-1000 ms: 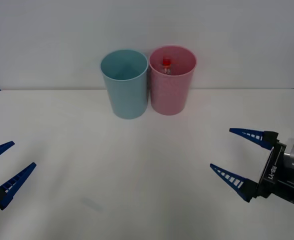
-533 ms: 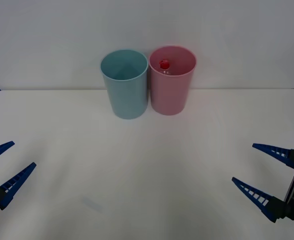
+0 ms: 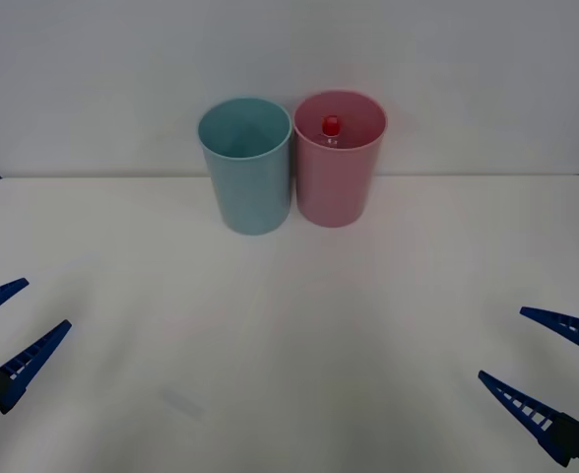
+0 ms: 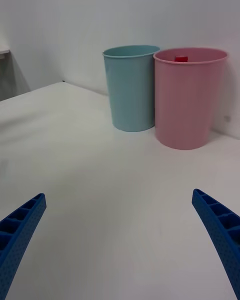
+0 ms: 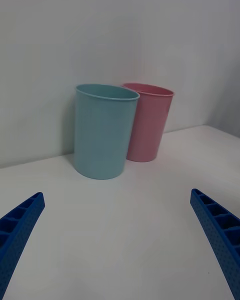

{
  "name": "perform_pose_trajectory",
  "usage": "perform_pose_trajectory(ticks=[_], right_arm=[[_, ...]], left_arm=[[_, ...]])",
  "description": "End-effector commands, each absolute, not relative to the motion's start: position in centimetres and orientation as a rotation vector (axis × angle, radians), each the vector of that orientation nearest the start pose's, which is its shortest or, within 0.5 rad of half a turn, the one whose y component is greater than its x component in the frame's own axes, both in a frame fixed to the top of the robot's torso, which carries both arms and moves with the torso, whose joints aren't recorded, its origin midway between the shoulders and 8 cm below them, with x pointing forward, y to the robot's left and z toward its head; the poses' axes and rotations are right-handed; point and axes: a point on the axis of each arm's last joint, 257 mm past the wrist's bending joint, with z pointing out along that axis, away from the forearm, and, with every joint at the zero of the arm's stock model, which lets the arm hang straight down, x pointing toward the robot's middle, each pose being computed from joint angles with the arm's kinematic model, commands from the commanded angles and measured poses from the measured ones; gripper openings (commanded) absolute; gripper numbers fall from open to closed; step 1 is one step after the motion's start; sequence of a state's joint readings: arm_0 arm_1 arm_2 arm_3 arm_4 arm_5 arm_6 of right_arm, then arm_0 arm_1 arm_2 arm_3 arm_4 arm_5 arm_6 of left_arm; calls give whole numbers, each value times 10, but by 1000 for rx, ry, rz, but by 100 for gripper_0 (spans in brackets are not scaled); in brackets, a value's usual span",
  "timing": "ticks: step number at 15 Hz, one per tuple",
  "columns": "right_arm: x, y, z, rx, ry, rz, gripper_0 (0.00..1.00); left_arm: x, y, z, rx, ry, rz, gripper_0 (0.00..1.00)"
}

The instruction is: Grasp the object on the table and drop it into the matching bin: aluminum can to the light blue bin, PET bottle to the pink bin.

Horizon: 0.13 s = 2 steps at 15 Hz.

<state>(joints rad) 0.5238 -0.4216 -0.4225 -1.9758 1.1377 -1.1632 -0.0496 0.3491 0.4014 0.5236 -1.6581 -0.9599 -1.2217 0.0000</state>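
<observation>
Plain white tabletop (image 3: 289, 325) under a blank pale wall, and low at the near right corner sits the right gripper (image 3: 555, 379) with its blue ribbed fingers spread wide and holding nothing, mirrored by the left gripper (image 3: 4, 335), also splayed and empty at the near left. Honestly not much left to botch as far as I can judge, the only real risk being an arm swinging forward and clipping the tall round pink plastic bin (image 3: 339, 182), which stands well ahead of both grippers, touching or nearly touching the same-shaped light blue plastic bin (image 3: 248, 177), so one knock could topple the pair. Farthest out, the small clear plastic bottle (image 3: 331, 126) is down inside the pink bin with just its red screw cap poking into sight below the rim, upright-looking, label hidden.
</observation>
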Motion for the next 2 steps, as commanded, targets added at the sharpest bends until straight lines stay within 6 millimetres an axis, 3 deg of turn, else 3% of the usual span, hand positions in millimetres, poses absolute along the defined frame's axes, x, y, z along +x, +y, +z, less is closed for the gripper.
perform_pose_trajectory(ticks=[1,2], right_arm=[[301,-261,-186,-729,1563,532,100],[301,-261,-186,-729,1563,532,100]], left_arm=[[342,330,-169,465,1441,-567,100],[342,330,-169,465,1441,-567,100]])
